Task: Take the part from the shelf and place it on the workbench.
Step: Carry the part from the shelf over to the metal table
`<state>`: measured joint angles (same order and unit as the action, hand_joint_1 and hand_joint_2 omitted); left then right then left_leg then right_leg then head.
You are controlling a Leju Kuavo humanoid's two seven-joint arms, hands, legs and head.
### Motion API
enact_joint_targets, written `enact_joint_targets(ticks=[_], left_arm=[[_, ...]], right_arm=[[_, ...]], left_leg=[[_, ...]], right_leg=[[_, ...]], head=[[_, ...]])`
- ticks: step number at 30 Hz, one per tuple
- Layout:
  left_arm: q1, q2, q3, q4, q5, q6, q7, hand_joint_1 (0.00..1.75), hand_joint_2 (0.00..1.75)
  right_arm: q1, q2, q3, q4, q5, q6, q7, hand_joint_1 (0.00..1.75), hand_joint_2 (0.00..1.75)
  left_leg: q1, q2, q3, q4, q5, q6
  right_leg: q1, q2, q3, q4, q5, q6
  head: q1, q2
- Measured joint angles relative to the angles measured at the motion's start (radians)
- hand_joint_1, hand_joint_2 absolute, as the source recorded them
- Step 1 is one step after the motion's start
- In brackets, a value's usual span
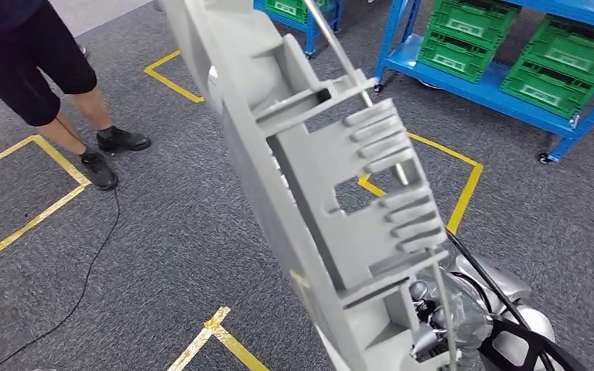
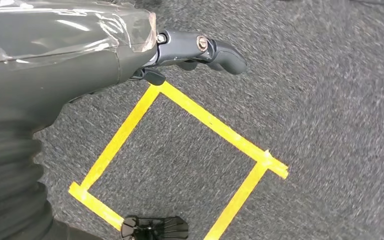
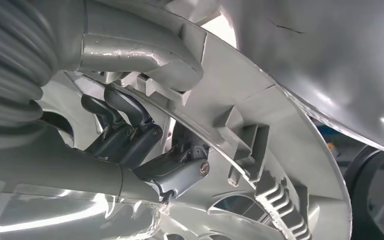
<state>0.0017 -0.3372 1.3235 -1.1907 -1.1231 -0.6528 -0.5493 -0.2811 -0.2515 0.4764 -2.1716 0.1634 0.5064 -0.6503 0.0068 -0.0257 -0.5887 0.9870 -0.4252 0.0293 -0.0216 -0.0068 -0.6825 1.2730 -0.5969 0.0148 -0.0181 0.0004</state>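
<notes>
One large pale grey moulded plastic part [image 1: 325, 185], ribbed and cut with rectangular openings, stands tilted through the middle of the head view, running from the top edge down to the lower right, where the right hand [image 1: 441, 317] holds it up from below on a silver arm; the part is in the air over the grey carpet floor [image 1: 162, 232], with a thin metal rod [image 1: 356, 77] lying along its face. Behind it are blue metal shelves [image 1: 495, 85] carrying green plastic crates [image 1: 464, 31], yellow tape lines [image 1: 464, 193] mark squares on the carpet, and a person's legs in black shorts and black shoes [image 1: 116, 147] stand at the upper left beside a thin black cable [image 1: 93, 270]. From the left wrist view, the left hand [image 2: 200, 50] hangs over the carpet above a yellow tape square [image 2: 180, 160]; its dark fingers [image 2: 225, 55] are stretched out, nothing in them. Seen from the right wrist, the right hand [image 3: 150, 135] grasps the grey part [image 3: 280, 150]: the thick grey thumb [image 3: 145, 55] presses on one side of a curved rim and the dark fingers [image 3: 125, 115] hook behind it
</notes>
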Motion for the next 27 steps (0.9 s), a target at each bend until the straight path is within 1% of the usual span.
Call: enact_joint_targets(ticks=[1, 2, 3, 4, 5, 6, 7, 8, 9, 10, 11, 12, 13, 14, 15, 16, 17, 18, 19, 20, 21, 22, 23, 24, 25, 26, 27], left_arm=[[0.000, 0.000, 0.000, 0.003, 0.000, -0.002, 0.000, 0.00, 1.75], [0.000, 0.000, 0.000, 0.007, 0.000, -0.004, 0.000, 0.00, 1.75], [0.000, 0.000, 0.000, 0.010, 0.000, -0.005, 0.000, 0.00, 1.75], [0.001, 0.000, -0.001, 0.013, 0.001, -0.006, 0.000, 0.00, 1.75], [0.001, 0.000, -0.001, 0.015, 0.001, -0.006, 0.000, 0.00, 1.75], [0.001, 0.001, -0.001, 0.017, 0.002, -0.006, -0.001, 0.00, 1.75], [0.002, 0.002, -0.001, 0.019, 0.002, -0.006, -0.001, 0.00, 1.75], [0.004, 0.002, -0.001, 0.020, 0.002, -0.007, -0.001, 0.00, 1.75], [0.007, 0.004, -0.001, 0.021, 0.002, -0.007, -0.001, 0.00, 1.75], [0.010, 0.004, 0.000, 0.023, 0.002, -0.007, -0.001, 0.00, 1.75], [0.011, 0.005, 0.000, 0.023, 0.002, -0.007, -0.001, 0.00, 1.75], [0.012, 0.006, 0.000, 0.024, 0.002, -0.007, -0.001, 0.00, 1.75], [0.010, 0.007, 0.000, 0.025, 0.003, -0.007, -0.001, 0.00, 1.75], [0.009, 0.008, 0.000, 0.026, 0.003, -0.007, -0.002, 0.00, 1.75], [0.008, 0.008, -0.001, 0.028, 0.003, -0.007, -0.002, 0.00, 1.75], [0.008, 0.008, -0.001, 0.031, 0.003, -0.007, -0.002, 0.00, 1.75], [0.008, 0.008, -0.001, 0.033, 0.003, -0.007, -0.002, 0.00, 1.75], [0.009, 0.009, -0.001, 0.036, 0.003, -0.006, -0.002, 0.00, 1.75], [0.010, 0.010, -0.001, 0.038, 0.003, -0.006, -0.003, 0.00, 1.75], [0.010, 0.012, -0.001, 0.039, 0.003, -0.005, -0.004, 0.00, 1.75], [0.009, 0.013, -0.001, 0.041, 0.004, -0.005, -0.006, 0.00, 1.75], [0.009, 0.013, -0.001, 0.042, 0.004, -0.005, -0.008, 0.00, 1.75], [0.009, 0.014, -0.001, 0.043, 0.006, -0.005, -0.008, 0.00, 1.75], [0.011, 0.014, -0.001, 0.043, 0.007, -0.005, -0.009, 0.00, 1.75], [0.013, 0.014, -0.001, 0.044, 0.008, -0.005, -0.010, 0.00, 1.75], [0.015, 0.014, 0.000, 0.045, 0.010, -0.005, -0.010, 0.00, 1.75], [0.016, 0.013, 0.000, 0.045, 0.011, -0.005, -0.011, 0.00, 1.75]], right_arm=[[0.000, 0.000, 0.001, 0.000, 0.000, 0.000, 0.001, 1.71, 1.75], [0.000, -0.001, 0.001, 0.001, -0.001, 0.001, 0.003, 1.71, 1.75], [-0.001, -0.001, 0.002, 0.001, -0.002, 0.001, 0.005, 1.71, 1.75], [-0.002, -0.001, 0.002, 0.001, -0.003, 0.001, 0.007, 1.71, 1.75], [-0.003, -0.001, 0.003, 0.001, -0.004, 0.002, 0.010, 1.71, 1.75], [-0.004, -0.001, 0.004, 0.001, -0.004, 0.002, 0.011, 1.71, 1.75], [-0.005, -0.001, 0.005, 0.002, -0.004, 0.002, 0.012, 1.71, 1.75], [-0.006, -0.001, 0.006, 0.002, -0.004, 0.002, 0.013, 1.71, 1.75], [-0.007, 0.000, 0.007, 0.002, -0.004, 0.002, 0.013, 1.71, 1.75], [-0.008, 0.000, 0.008, 0.002, -0.004, 0.002, 0.013, 1.71, 1.75], [-0.010, 0.001, 0.008, 0.003, -0.004, 0.002, 0.014, 1.71, 1.75], [-0.011, 0.002, 0.008, 0.003, -0.004, 0.002, 0.014, 1.71, 1.75], [-0.012, 0.002, 0.009, 0.003, -0.005, 0.002, 0.014, 1.71, 1.75], [-0.012, 0.003, 0.009, 0.003, -0.005, 0.003, 0.014, 1.71, 1.75], [-0.012, 0.003, 0.009, 0.003, -0.005, 0.004, 0.014, 1.71, 1.75], [-0.012, 0.003, 0.009, 0.003, -0.005, 0.005, 0.014, 1.71, 1.75], [-0.012, 0.003, 0.010, 0.004, -0.006, 0.007, 0.014, 1.71, 1.75], [-0.012, 0.004, 0.010, 0.005, -0.008, 0.009, 0.015, 1.71, 1.75], [-0.013, 0.005, 0.011, 0.006, -0.009, 0.011, 0.015, 1.71, 1.75], [-0.013, 0.005, 0.011, 0.007, -0.010, 0.013, 0.015, 1.71, 1.75], [-0.015, 0.006, 0.011, 0.008, -0.012, 0.014, 0.015, 1.71, 1.75], [-0.016, 0.006, 0.012, 0.010, -0.014, 0.016, 0.015, 1.71, 1.75], [-0.017, 0.007, 0.013, 0.012, -0.016, 0.017, 0.015, 1.71, 1.75], [-0.019, 0.007, 0.014, 0.013, -0.018, 0.018, 0.015, 1.71, 1.75], [-0.020, 0.008, 0.016, 0.015, -0.019, 0.018, 0.015, 1.71, 1.75], [-0.021, 0.008, 0.017, 0.016, -0.020, 0.019, 0.015, 1.71, 1.75], [-0.022, 0.008, 0.019, 0.018, -0.020, 0.019, 0.015, 1.71, 1.75]], left_leg=[[-0.001, -0.016, 0.000, 0.000, 0.000, 0.000], [-0.001, -0.032, 0.001, 0.001, 0.000, 0.000], [-0.001, -0.048, 0.002, 0.002, -0.001, -0.001], [-0.001, -0.064, 0.002, 0.005, -0.002, -0.003], [-0.002, -0.079, 0.000, 0.010, -0.004, -0.007], [-0.003, -0.091, -0.004, 0.015, -0.007, -0.012], [-0.003, -0.101, -0.008, 0.018, -0.008, -0.017], [-0.003, -0.109, -0.013, 0.019, -0.009, -0.022], [0.000, -0.114, -0.016, 0.020, -0.008, -0.027], [0.000, -0.103, -0.021, 0.025, -0.011, -0.031], [0.000, -0.078, -0.029, 0.042, -0.022, -0.036], [0.000, -0.046, -0.046, 0.080, -0.043, -0.040], [0.000, -0.011, -0.076, 0.140, -0.072, -0.045], [0.003, 0.008, -0.111, 0.211, -0.104, -0.048], [0.005, 0.017, -0.146, 0.278, -0.128, -0.051], [0.006, 0.020, -0.169, 0.317, -0.137, -0.052], [0.007, 0.022, -0.170, 0.315, -0.126, -0.052], [0.007, 0.027, -0.148, 0.271, -0.099, -0.049], [0.004, 0.042, -0.109, 0.196, -0.064, -0.044], [-0.001, 0.063, -0.070, 0.124, -0.038, -0.038], [-0.006, 0.081, -0.041, 0.068, -0.021, -0.031], [-0.011, 0.093, -0.027, 0.039, -0.016, -0.026], [-0.015, 0.091, -0.026, 0.033, -0.018, -0.022], [-0.016, 0.080, -0.027, 0.029, -0.017, -0.017], [-0.014, 0.067, -0.021, 0.022, -0.013, -0.012], [-0.011, 0.055, -0.013, 0.013, -0.008, -0.006], [-0.008, 0.043, -0.005, 0.004, -0.002, -0.001]], right_leg=[[0.000, 0.003, -0.019, 0.030, -0.004, 0.003], [0.000, 0.004, -0.017, 0.017, 0.010, 0.010], [-0.001, 0.009, 0.004, -0.036, 0.038, 0.018], [-0.004, 0.023, 0.037, -0.113, 0.072, 0.025], [-0.004, 0.041, 0.067, -0.181, 0.100, 0.026], [-0.005, 0.053, 0.089, -0.230, 0.119, 0.023], [-0.003, 0.061, 0.099, -0.252, 0.127, 0.015], [0.000, 0.056, 0.100, -0.254, 0.129, 0.005], [-0.001, 0.047, 0.101, -0.254, 0.130, -0.001], [-0.002, 0.038, 0.102, -0.255, 0.131, -0.007], [-0.003, 0.029, 0.104, -0.256, 0.131, -0.013], [-0.004, 0.019, 0.107, -0.257, 0.130, -0.018], [-0.001, 0.009, 0.109, -0.257, 0.127, -0.023], [0.002, -0.003, 0.110, -0.257, 0.125, -0.026], [0.004, -0.015, 0.111, -0.257, 0.124, -0.028], [0.005, -0.028, 0.111, -0.257, 0.122, -0.030], [0.006, -0.040, 0.112, -0.257, 0.120, -0.031], [0.008, -0.051, 0.114, -0.257, 0.118, -0.031], [0.009, -0.063, 0.117, -0.257, 0.116, -0.030], [0.012, -0.073, 0.120, -0.257, 0.113, -0.027], [0.015, -0.083, 0.123, -0.258, 0.110, -0.024], [0.017, -0.093, 0.125, -0.258, 0.107, -0.020], [0.018, -0.103, 0.126, -0.259, 0.105, -0.016], [0.017, -0.113, 0.129, -0.262, 0.104, -0.011], [0.016, -0.114, 0.130, -0.261, 0.101, -0.008], [0.015, -0.098, 0.127, -0.250, 0.093, -0.006], [0.013, -0.072, 0.116, -0.222, 0.079, -0.006]], head=[[0.000, 0.000], [0.000, 0.000], [0.001, 0.000], [0.001, 0.000], [0.002, 0.000], [0.001, 0.000], [0.001, 0.000], [0.001, 0.000], [0.001, 0.000], [0.001, 0.000], [-0.002, 0.000], [-0.005, 0.000], [-0.008, 0.000], [-0.010, 0.000], [-0.010, 0.000], [-0.010, 0.000], [-0.010, 0.000], [-0.010, 0.000], [-0.010, 0.000], [-0.010, 0.000], [-0.010, 0.000], [-0.010, 0.000], [-0.010, 0.000], [-0.010, 0.000], [-0.010, 0.000], [-0.009, 0.000], [-0.008, 0.000]])
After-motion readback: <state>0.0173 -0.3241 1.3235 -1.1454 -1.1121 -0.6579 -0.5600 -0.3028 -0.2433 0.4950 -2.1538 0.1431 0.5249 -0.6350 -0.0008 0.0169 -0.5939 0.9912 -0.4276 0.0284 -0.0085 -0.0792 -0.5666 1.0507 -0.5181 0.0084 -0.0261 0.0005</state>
